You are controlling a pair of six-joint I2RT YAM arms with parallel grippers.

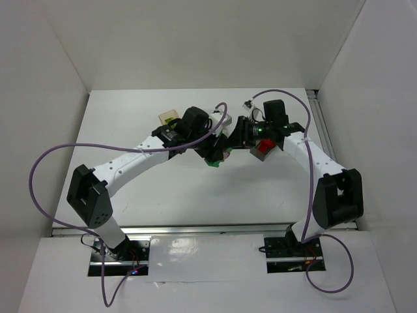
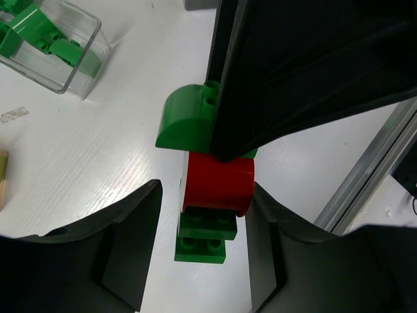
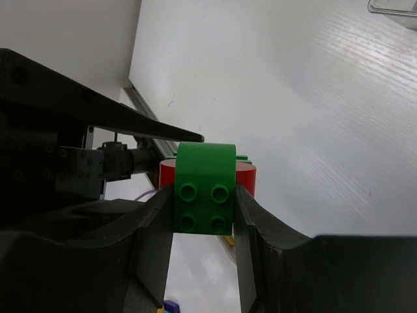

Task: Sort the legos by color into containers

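A lego stack hangs above the table between both grippers: a rounded green brick, a round red brick and flat green bricks beneath it. My right gripper is shut on the rounded green brick; it fills the upper right of the left wrist view. My left gripper is open around the red brick, its right finger against it and a gap at its left finger. From the top camera the two grippers meet at the table's middle. A clear container holds several green bricks.
An orange-tan container stands at the back left. A dark container with something red in it sits under my right arm. White walls enclose the table on three sides; a metal rail runs along the right edge.
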